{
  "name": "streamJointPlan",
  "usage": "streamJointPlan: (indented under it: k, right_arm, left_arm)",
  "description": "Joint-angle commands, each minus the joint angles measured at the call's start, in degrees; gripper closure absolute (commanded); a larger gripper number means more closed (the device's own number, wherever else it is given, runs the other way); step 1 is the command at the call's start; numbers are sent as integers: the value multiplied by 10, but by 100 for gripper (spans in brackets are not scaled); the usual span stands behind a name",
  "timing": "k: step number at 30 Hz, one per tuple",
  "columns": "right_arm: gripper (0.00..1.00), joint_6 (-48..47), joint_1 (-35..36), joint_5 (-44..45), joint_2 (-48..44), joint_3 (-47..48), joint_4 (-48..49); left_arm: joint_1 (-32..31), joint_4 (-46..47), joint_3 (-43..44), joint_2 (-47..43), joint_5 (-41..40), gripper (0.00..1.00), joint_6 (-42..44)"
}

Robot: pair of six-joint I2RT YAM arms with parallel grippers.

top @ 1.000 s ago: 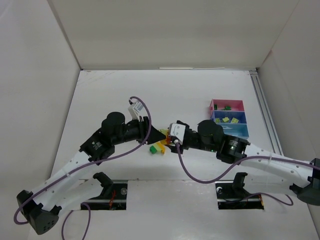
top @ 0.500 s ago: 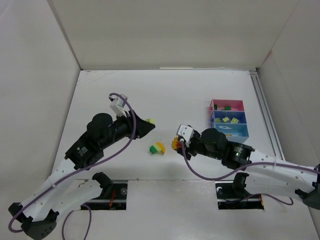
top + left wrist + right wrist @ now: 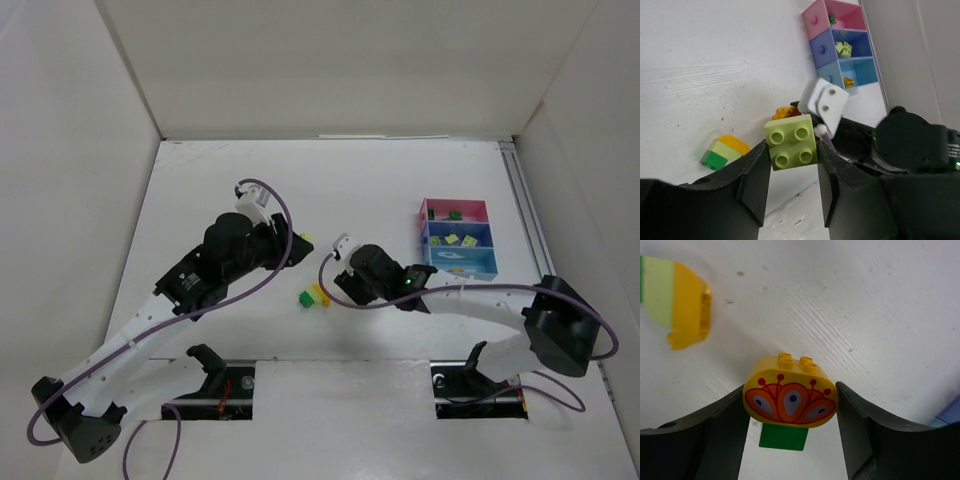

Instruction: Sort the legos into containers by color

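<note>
Arms split apart: L tool (image 3: 791,170) holds pale-green lego (image 3: 791,142), R tool (image 3: 790,422) holds yellow-orange lego (image 3: 790,397); R lego down on the table next.

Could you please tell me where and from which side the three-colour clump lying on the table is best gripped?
Probably from straight above, jaws closing across the clump at its pale green middle brick. It lies flat on the table as a short row, so its long sides are flat and parallel there; the yellow end is rounded and likely to slip.
</note>
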Motion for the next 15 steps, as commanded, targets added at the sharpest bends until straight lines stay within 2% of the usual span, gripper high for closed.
streamJointPlan:
  k: [1,7,15]
  right_arm:
    - [77,40,-40,-13,31,41,24]
    - [76,59,-59,-27,101,47,24]
    - [75,72,-59,-27,101,47,24]
  left_arm:
    - [4,4,31,-27,-41,83,9]
    - [4,-17,31,-27,-62,82,9]
    - [4,-23,31,-27,-73,82,9]
